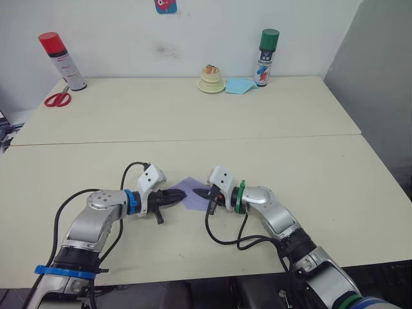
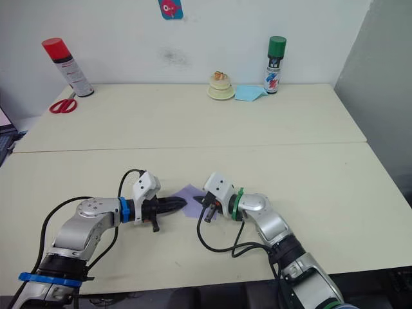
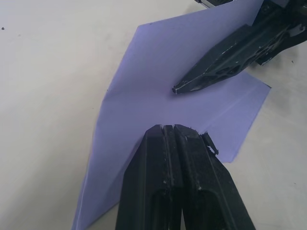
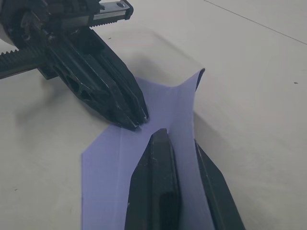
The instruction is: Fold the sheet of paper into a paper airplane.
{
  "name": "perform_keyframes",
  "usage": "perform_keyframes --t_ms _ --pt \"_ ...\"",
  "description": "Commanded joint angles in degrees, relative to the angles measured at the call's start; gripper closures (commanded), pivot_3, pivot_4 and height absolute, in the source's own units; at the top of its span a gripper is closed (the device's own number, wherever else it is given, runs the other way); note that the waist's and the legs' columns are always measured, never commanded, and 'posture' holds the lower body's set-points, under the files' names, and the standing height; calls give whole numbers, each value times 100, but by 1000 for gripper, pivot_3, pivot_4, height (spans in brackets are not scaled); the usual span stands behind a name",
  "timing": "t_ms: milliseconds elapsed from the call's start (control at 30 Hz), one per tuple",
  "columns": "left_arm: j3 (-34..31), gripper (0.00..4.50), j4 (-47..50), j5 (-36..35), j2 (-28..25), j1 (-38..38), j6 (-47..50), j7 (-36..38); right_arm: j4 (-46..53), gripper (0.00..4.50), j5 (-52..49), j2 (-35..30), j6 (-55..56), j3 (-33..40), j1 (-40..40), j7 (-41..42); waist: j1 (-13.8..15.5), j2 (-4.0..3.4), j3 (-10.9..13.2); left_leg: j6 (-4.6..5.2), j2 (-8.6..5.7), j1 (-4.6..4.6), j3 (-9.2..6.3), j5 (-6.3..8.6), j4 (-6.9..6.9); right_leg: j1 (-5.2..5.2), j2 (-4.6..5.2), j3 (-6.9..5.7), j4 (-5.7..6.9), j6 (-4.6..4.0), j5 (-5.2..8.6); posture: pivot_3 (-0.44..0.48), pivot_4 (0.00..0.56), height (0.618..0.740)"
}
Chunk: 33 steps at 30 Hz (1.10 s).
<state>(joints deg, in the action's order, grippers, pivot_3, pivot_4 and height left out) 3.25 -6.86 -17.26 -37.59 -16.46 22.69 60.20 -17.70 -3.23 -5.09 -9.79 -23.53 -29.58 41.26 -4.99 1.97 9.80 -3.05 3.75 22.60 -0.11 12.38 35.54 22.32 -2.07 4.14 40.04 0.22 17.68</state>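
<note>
the sheet of paper [image 1: 191, 193] is lying low centre on the table [image 1: 193, 129]. left gripper [image 3: 169, 128], fingers together, is pressing it; right gripper [image 4: 178, 141] is straddling a raised fold, fingers apart.

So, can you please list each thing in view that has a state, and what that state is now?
sheet of paper: lying on the table, partly folded, one edge raised.
left hand: shut, tips pressing on the paper.
right hand: slightly open, an upturned edge of the paper between its fingers.
red-capped spray can: upright, leaning, capped.
green-capped spray can: upright, capped.
red scissors: lying flat, blades closed.
</note>
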Motion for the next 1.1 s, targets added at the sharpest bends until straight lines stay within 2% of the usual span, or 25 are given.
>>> perform_keyframes --t_ms 33,300,867,1100 --pt "-86 4144 -388 214 -206 33 167 -180 117 4453 -151 112 -75 184 33 19 0 0 0 0 0 0 0 0 0 0 0 0 0 0 0 0 150 737" --pt "-130 4144 -537 198 -301 -30 145 -191 286 4453 205 -114 861 -39 201 170 9 -2 3 0 -3 3 1 0 0 0 3 0 -5 0 0 0 150 737" --pt "-395 4144 -841 -22 -341 -403 343 -203 -4 4453 767 -287 1655 -206 244 114 19 1 6 0 -4 6 1 0 0 1 6 -2 -6 1 -1 0 150 737" --pt "-165 4144 -995 123 -285 -522 225 -151 -76 4453 877 -308 1808 -228 237 134 22 1 7 -1 -4 7 0 0 0 1 6 -2 -5 1 -1 0 150 737"
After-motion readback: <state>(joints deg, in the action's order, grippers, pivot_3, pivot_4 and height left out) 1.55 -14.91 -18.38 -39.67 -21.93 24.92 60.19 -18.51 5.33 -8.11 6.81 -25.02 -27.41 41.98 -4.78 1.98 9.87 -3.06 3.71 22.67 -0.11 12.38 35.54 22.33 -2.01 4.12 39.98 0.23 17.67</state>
